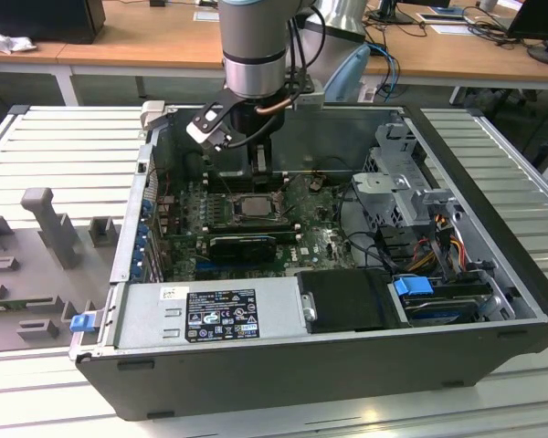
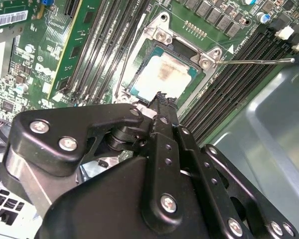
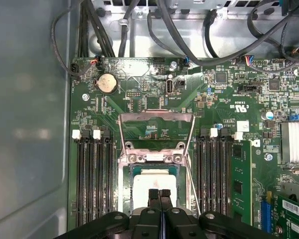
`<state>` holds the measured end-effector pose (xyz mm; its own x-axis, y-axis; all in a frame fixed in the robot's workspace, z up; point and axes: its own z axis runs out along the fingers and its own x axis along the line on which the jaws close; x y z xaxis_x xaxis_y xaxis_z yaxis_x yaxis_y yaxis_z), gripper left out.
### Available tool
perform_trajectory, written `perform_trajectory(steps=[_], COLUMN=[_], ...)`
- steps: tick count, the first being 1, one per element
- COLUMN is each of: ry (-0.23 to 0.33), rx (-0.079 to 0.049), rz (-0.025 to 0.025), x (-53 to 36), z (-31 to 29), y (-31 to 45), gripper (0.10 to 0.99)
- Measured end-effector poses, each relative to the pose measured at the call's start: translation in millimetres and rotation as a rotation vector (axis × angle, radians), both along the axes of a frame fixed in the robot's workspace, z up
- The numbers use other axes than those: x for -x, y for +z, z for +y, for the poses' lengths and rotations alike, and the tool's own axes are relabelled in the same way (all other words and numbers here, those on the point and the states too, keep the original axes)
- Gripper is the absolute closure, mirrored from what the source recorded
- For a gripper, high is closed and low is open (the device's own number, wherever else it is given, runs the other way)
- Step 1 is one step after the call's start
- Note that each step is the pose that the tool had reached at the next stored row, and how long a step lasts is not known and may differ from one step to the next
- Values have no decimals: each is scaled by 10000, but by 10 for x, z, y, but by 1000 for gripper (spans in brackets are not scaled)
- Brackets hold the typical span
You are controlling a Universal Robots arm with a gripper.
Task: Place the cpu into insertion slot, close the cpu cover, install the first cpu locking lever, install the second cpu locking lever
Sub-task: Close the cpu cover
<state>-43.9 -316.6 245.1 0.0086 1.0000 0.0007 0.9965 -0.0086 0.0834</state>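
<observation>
Gripper [image 3: 158, 195] fingers together over the cpu [image 3: 143, 183], seated in the insertion slot [image 3: 131, 179]; we judge the open cpu cover [image 3: 157, 118] thin, stiff, best pushed at its free edge.

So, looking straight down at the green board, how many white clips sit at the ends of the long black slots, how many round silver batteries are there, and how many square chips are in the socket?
white slot-end clips: 4
round coin battery: 1
cpu: 1
Total: 6
</observation>
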Motion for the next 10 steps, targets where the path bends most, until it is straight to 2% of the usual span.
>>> perform_trajectory(steps=[10], ry=[-23], rx=[0], rz=[0], x=[0], z=[0], y=[64], gripper=[980])
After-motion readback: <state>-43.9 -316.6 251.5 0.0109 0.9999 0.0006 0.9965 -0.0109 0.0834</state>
